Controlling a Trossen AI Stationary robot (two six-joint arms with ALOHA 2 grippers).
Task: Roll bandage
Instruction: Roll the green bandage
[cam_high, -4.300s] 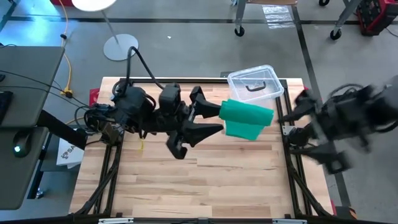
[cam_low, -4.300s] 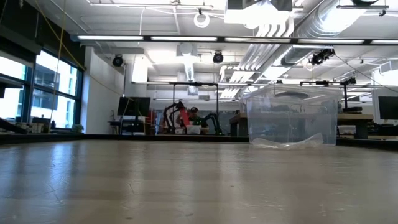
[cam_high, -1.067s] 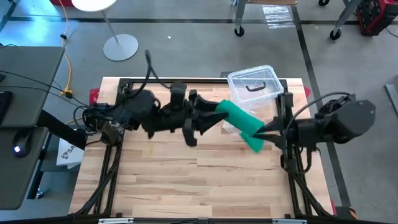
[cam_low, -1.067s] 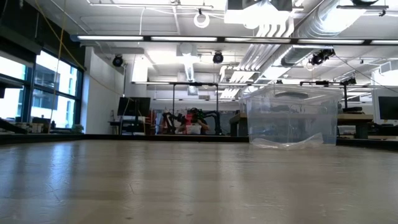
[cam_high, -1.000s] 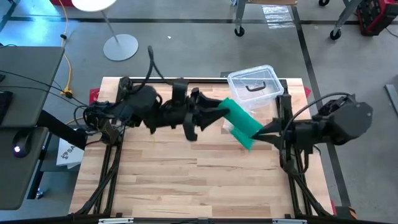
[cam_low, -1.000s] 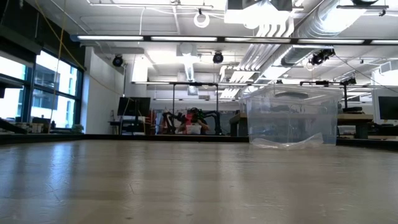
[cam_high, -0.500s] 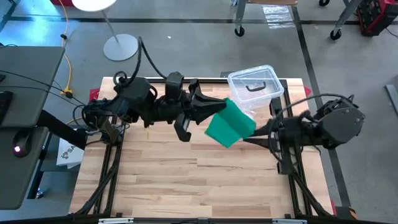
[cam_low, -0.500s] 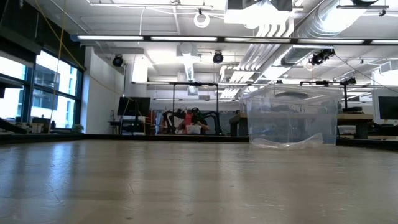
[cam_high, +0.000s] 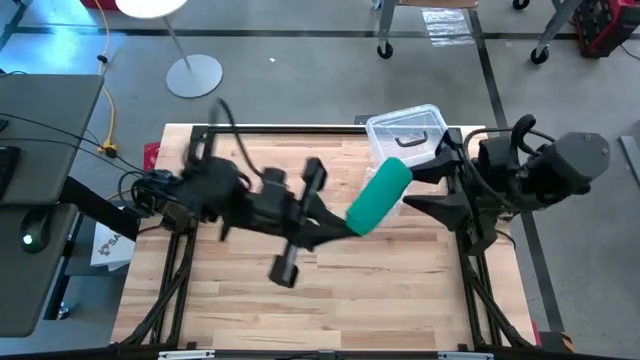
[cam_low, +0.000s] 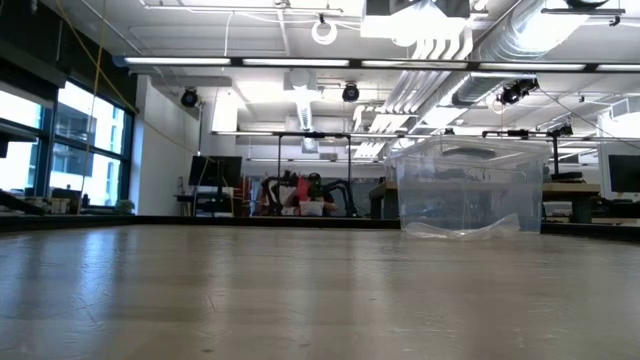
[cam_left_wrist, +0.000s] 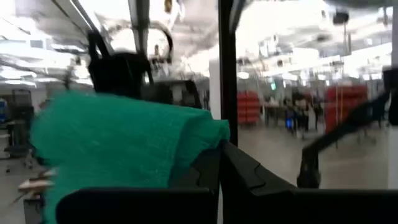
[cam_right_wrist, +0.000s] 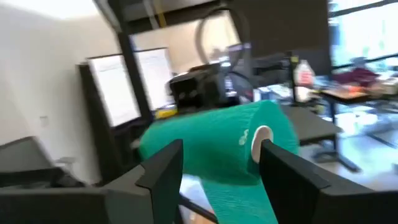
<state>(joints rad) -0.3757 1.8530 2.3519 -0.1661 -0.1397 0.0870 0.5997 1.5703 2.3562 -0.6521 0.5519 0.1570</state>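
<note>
Since half a second ago the left arm has swung lower across the table and the right arm has pulled back toward the clear box, with the bandage turned from a flat hanging flap into a rounded, tube-like bundle. The left gripper has its jaws pressed together on the lower end of the bandage, which it holds up in the air above the table. In the left wrist view the bandage is a soft green fabric with a fine woven, slightly crinkled texture, bunched against the dark fingers. The right gripper is just beside the upper end of the bandage, its two fingers spread apart and not gripping it. In the right wrist view the green roll lies beyond the parted fingers, showing a cylinder shape with ribbed cloth and a small pale mark that cannot be read. Behind the right gripper stands a clear plastic box with rounded corners and a black handle. The table is light wooden planks with visible grain. In the low view the box is see-through.
</note>
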